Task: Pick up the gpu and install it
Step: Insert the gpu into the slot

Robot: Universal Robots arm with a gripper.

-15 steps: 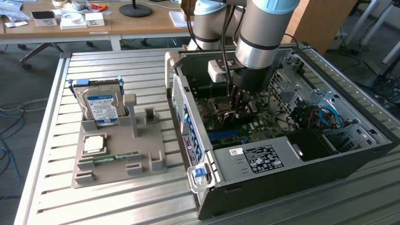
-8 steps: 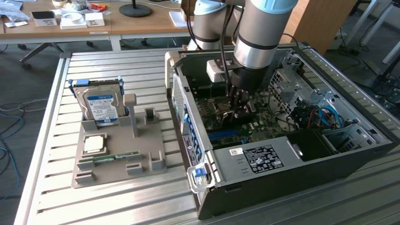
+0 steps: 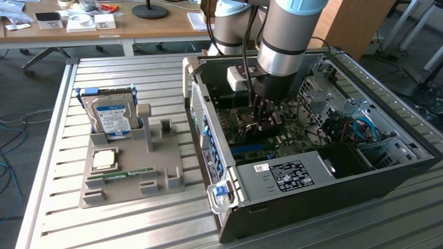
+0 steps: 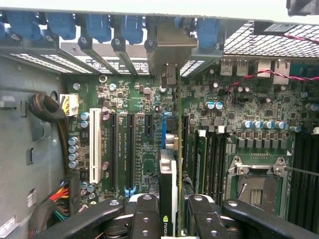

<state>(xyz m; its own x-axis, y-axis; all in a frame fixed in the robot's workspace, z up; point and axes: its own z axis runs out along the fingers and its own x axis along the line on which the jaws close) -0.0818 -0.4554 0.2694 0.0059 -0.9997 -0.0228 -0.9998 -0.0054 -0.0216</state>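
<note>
My gripper [image 4: 172, 221] is down inside the open computer case [image 3: 387, 171], over the green motherboard [image 4: 144, 164]. Its black fingers [image 4: 144, 219] are shut on the gpu [image 4: 168, 199], a thin card seen edge-on between them. The card runs along a blue slot [image 4: 163, 130], and its silver end bracket [image 4: 169, 52] reaches the case's rear slot openings. I cannot tell whether the card's edge sits in the slot. In the exterior view the gripper [image 3: 266, 122] stands upright at the middle of the board, and the card is mostly hidden behind it.
On the slatted table a grey fixture [image 3: 132, 181] holds a blue-labelled hard drive [image 3: 114, 118], a square chip [image 3: 104, 158] and a green RAM stick [image 3: 128, 174]. Beside the card are a white slot [image 4: 94, 144], black slots [image 4: 130, 149] and the CPU socket [image 4: 254, 186]. Cable bundles [image 4: 50, 112] line the case wall.
</note>
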